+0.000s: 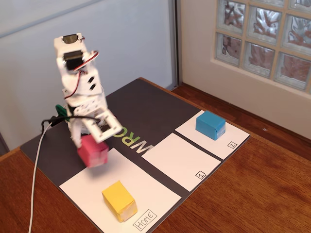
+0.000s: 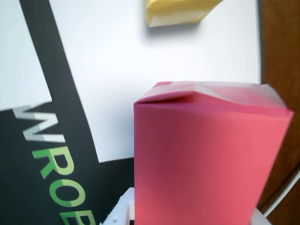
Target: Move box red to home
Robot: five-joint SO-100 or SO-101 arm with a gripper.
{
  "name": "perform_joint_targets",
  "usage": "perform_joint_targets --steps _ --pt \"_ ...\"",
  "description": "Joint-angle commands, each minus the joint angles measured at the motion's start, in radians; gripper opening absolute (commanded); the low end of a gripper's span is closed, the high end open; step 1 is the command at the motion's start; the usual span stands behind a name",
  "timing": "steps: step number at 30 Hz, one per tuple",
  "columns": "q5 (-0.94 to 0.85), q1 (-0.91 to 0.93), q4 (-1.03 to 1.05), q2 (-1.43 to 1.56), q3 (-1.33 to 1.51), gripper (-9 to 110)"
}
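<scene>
Claw point(image 1: 93, 141) clamped on red box point(image 1: 92, 151), box held off table, tilted, over far edge of home sheet point(image 1: 92, 187). Wrist view: red box point(image 2: 206, 159) fills foreground, white sheet beneath. Yellow box point(image 1: 118, 200) sits on home sheet near label. Blue box point(image 1: 210, 124) on sheet marked 2, well apart.

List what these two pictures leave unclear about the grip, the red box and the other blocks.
- Gripper fingertips: hidden behind the red box in the fixed view; the wrist view shows only white slivers beside the box at the bottom edge.
- How high the box is above the Home sheet: neither view settles it.
- Yellow block: cut off by the wrist view's top edge.
- Blue block: outside the wrist view.
</scene>
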Motion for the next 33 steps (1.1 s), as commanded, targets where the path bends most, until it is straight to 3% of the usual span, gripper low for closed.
perform_joint_targets --steps 1,20,33 --pt "-0.008 -0.02 -0.038 -0.054 0.002 -1" --pt "0.031 -0.147 -0.278 -0.282 0.044 -1" --pt "0.11 -0.204 -0.319 -0.316 0.074 -1"
